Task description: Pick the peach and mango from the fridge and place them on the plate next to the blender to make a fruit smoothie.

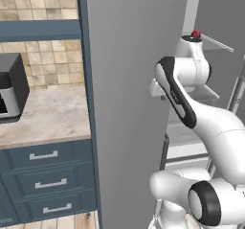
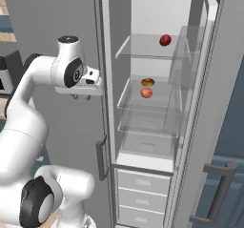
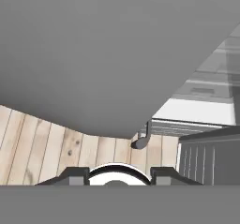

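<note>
Fridge (image 2: pixel 157 12): right compartment open, its door swung out to the far right, white interior exposed; the left door is closed and its flat grey face stands just beside the claw, leaving little room on that side. Open space lies to the claw's right, in front of the shelves.

Claw (image 2: pixel 81 97): hangs from the wrist, pointing down, in front of the closed grey door and level with the middle shelf. In the hand view the two finger tips (image 3: pixel 75 175) stand well apart with nothing between them; the claw is spread wide, holds nothing and touches nothing.

Floor (image 3: pixel 42 145): pale wooden boards below the claw.

Door handle (image 2: pixel 100 158): dark vertical bar at the closed door's edge, below the claw.

Round reddish-orange fruit (image 2: pixel 147 92): on the middle glass shelf, right of the claw, at about its height.

Brown-orange fruit (image 2: pixel 147 82): just behind the first, same shelf.

Dark red fruit (image 2: pixel 165 40): upper glass shelf, above and right of the claw.

White drawers (image 2: pixel 143 184): at the compartment's foot, below and right of the claw.

Bench (image 1: pixel 48 115): marble top over blue drawers, left of the claw beyond the closed door.
</note>
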